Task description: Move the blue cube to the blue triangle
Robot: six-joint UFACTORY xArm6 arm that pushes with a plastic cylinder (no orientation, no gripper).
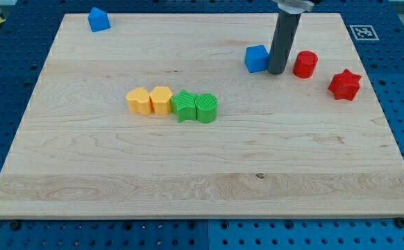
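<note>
The blue cube (pixel 256 58) sits near the view's top right on the wooden board (pixel 202 173). The blue triangle (pixel 98 19) lies at the view's top left corner of the board, far from the cube. My tip (pixel 276 72) is just right of the blue cube, touching or almost touching its right side, between the cube and the red cylinder (pixel 305 64).
A red star (pixel 344 84) lies right of the red cylinder. In the middle left, a row runs left to right: yellow heart-like block (pixel 138 101), yellow block (pixel 161 100), green star (pixel 184 105), green cylinder (pixel 206 107). A marker tag (pixel 363 32) sits beyond the board's top right corner.
</note>
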